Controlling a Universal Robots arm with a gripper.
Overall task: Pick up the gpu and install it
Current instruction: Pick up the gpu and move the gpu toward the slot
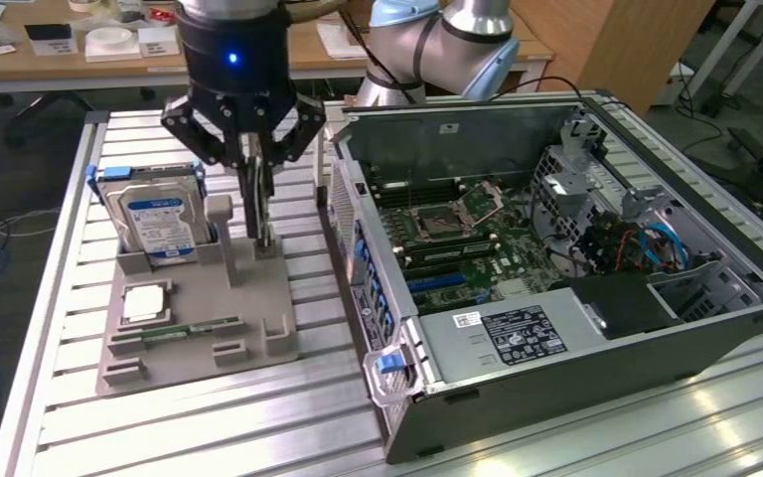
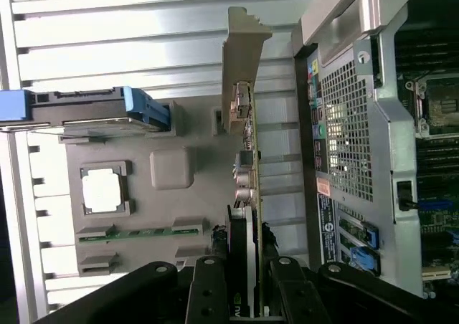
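Grey plastic fixture point(image 1: 259, 333) on the slatted aluminium table point(image 1: 156, 437), and that's where the action is. The gpu point(image 1: 265, 221) stands upright on edge in the fixture's slot on the side facing the open computer case point(image 1: 554, 268). The black gripper point(image 1: 259, 184) is straight above the fixture, reaching down, fingers point(image 2: 208, 295) pressed against both faces of the card, clamped on it.

From the wrist, the gpu point(image 2: 251, 195) runs edge-on between the gripper point(image 2: 247, 299) tips, silver bracket at its far end. The hard drive point(image 1: 156, 214) with its blue-white label stands in the fixture's opposite slot. A square processor point(image 1: 146, 301) lies flat on the fixture and a green memory stick point(image 1: 190, 328) stands on its long edge in it.
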